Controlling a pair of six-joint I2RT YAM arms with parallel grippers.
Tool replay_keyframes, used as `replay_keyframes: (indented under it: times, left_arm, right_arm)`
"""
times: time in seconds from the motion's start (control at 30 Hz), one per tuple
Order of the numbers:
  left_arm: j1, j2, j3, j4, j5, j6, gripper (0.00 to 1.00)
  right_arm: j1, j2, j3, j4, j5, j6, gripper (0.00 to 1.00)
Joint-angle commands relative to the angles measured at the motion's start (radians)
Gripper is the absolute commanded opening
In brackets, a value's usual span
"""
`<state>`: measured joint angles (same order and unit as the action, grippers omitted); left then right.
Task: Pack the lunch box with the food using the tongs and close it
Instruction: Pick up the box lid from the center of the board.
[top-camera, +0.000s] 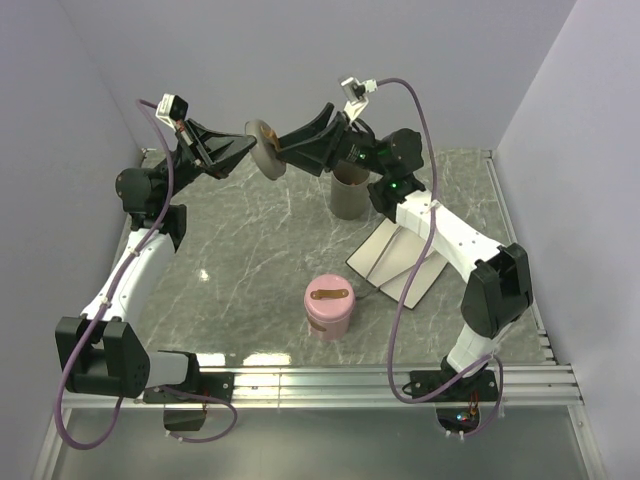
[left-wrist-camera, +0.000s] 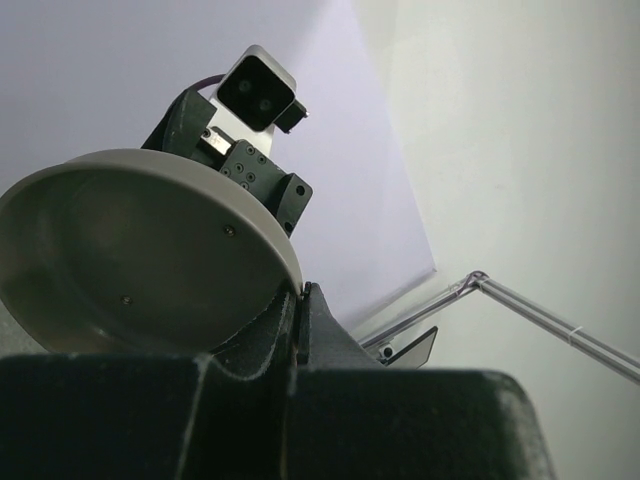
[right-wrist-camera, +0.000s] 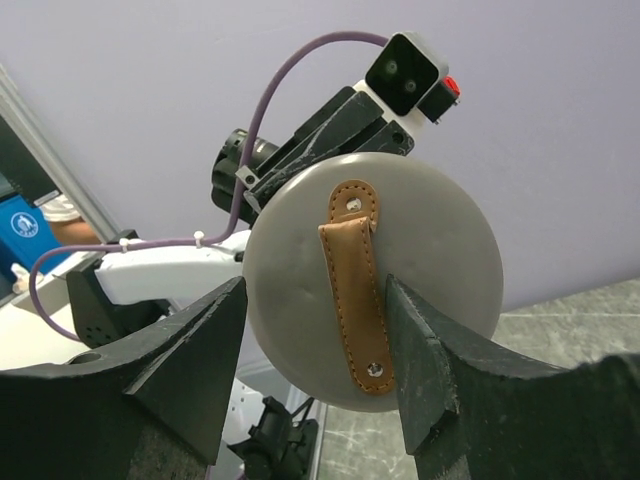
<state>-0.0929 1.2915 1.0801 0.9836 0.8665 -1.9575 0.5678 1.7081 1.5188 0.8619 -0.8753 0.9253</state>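
Observation:
A round grey lid (top-camera: 264, 147) with a brown leather strap (right-wrist-camera: 355, 290) hangs in the air at the back of the table. My left gripper (top-camera: 250, 146) is shut on its rim, and the left wrist view shows the lid's hollow underside (left-wrist-camera: 130, 250). My right gripper (right-wrist-camera: 312, 350) faces the lid's top, open, one finger on each side of the strap. The grey lunch box (top-camera: 348, 195) stands open behind the right arm. Slim tongs (top-camera: 412, 268) seem to lie across the white plate (top-camera: 385, 255). A bit of the food shows inside the lunch box.
A pink container (top-camera: 329, 306) with a strapped lid stands near the table's middle front. A metal rail (top-camera: 515, 230) runs along the right edge and another (top-camera: 400, 380) along the near edge. Walls close in on three sides.

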Motion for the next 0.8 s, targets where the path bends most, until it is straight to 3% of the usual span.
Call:
replay_keyframes:
  times: [0.0, 0.3, 0.47, 0.6, 0.7, 0.77]
  left_arm:
    - [-0.001, -0.001, 0.018, 0.061, -0.014, -0.015, 0.0]
    - [-0.007, -0.008, 0.012, 0.07, -0.017, -0.018, 0.0]
    - [-0.014, -0.009, 0.004, 0.063, -0.015, -0.012, 0.0]
    - [-0.016, -0.012, -0.005, 0.064, -0.014, -0.012, 0.0]
    - [-0.016, -0.014, -0.005, 0.061, -0.012, -0.009, 0.0]
    - [-0.016, -0.015, -0.005, 0.055, -0.011, 0.003, 0.0]
  right_arm:
    - [0.012, 0.016, 0.044, 0.022, 0.009, -0.031, 0.64]
    - [0.02, 0.027, 0.053, -0.024, 0.025, -0.063, 0.57]
    - [0.032, 0.039, 0.09, -0.096, 0.038, -0.108, 0.47]
    - [0.035, 0.042, 0.107, -0.107, 0.035, -0.109, 0.3]
    - [0.035, 0.038, 0.122, -0.136, 0.029, -0.126, 0.05]
    - [0.034, 0.03, 0.138, -0.179, 0.025, -0.152, 0.0]
